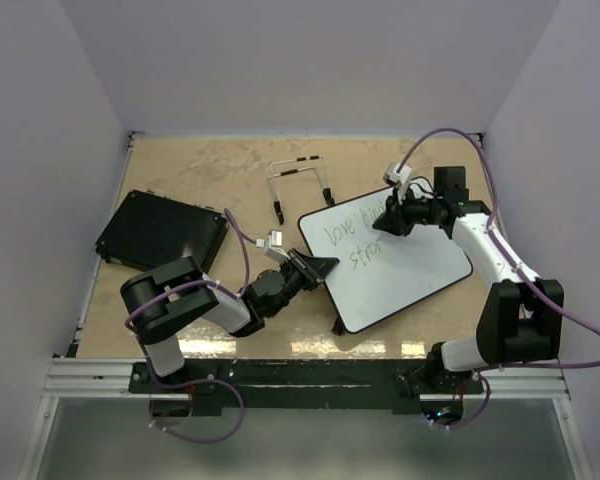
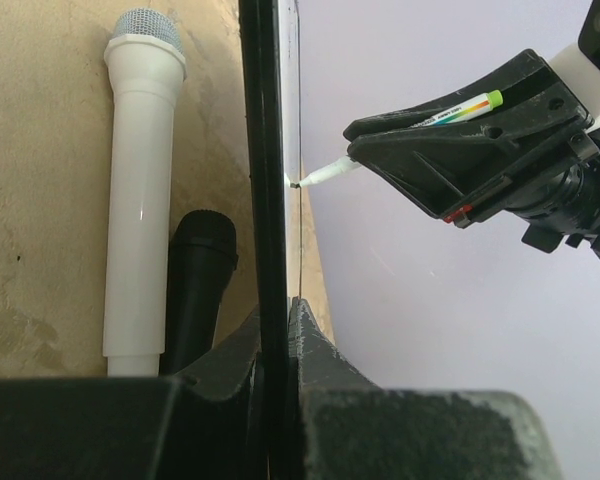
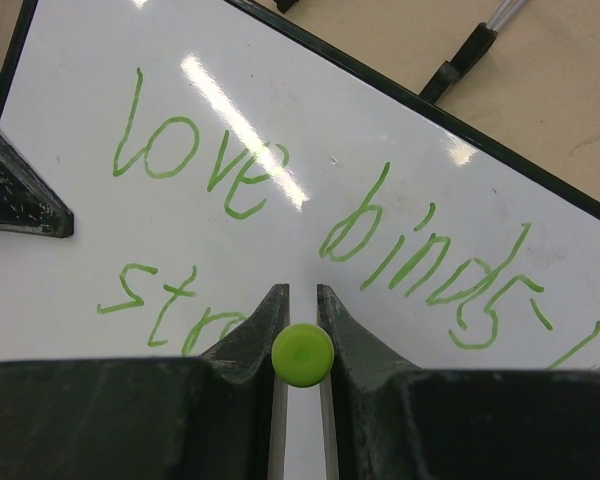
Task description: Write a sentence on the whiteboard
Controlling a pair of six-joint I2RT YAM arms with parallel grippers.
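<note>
The glossy white whiteboard (image 1: 410,275), black-framed and round-cornered, was seen right of centre, its edge clamped by the left end effector (image 1: 323,267); a green marker (image 3: 302,355) was gripped by the right end effector (image 3: 302,298) over the thin handwritten sentence (image 3: 240,175).

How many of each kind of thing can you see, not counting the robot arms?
Whiteboard: 1
Green marker: 1
Microphones: 2
Black pad: 1
Wire stand: 1
Total: 6

Bright, even overhead light with soft shadows. Glare streaks mark the glossy white rectangular whiteboard with thin black frame (image 3: 360,130) at 11 and 1 o'clock. Both wrist views show dark gripper fingers at 6 o'clock.
</note>
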